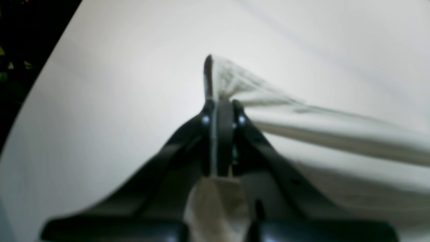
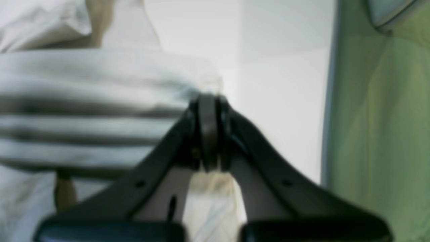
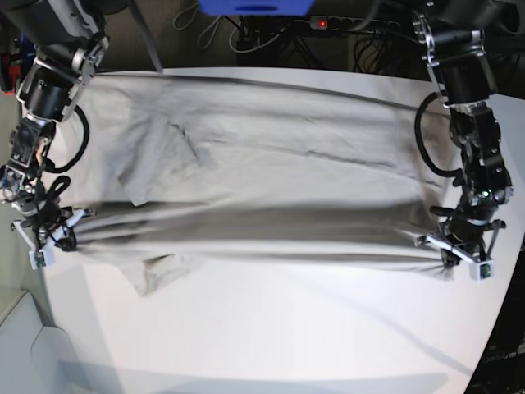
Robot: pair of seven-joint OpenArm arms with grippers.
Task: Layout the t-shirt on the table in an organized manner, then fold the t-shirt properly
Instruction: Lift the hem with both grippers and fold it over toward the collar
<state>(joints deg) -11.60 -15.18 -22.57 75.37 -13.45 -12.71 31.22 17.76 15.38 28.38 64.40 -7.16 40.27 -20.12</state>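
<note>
stretching the t-shirt (image 3: 262, 164) between us, we have the left end effector (image 3: 449, 256) clenched on one edge of the cloth and the right end effector (image 3: 59, 236) clenched on the opposite edge. the held edge is pulled taut in long creases above the surface (image 3: 279, 328); the far part lies spread on it.

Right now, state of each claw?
Left claw: closed, pinching the t-shirt edge.
Right claw: closed, pinching the t-shirt's opposite edge.
</note>
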